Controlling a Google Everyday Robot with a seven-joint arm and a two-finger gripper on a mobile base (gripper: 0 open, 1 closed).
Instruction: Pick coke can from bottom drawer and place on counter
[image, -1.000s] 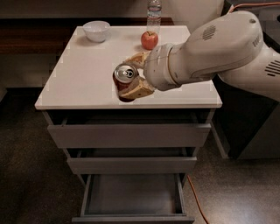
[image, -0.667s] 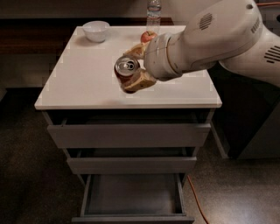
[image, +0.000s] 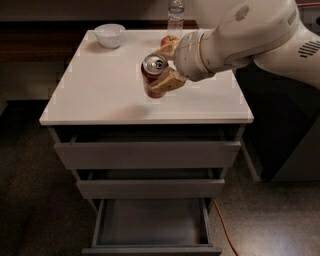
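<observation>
Within the last second the gripper (image: 160, 75), clenched around the can (image: 153, 66), had carried it higher and farther in over the table (image: 100, 92). The bottom drawer (image: 150, 225) stood open and empty, so probably only the set-down remained.

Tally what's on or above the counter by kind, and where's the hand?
Coke can: 1, held in the hand above the counter
White bowl: 1
Apple: 1
Water bottle: 1
Total: 4
</observation>
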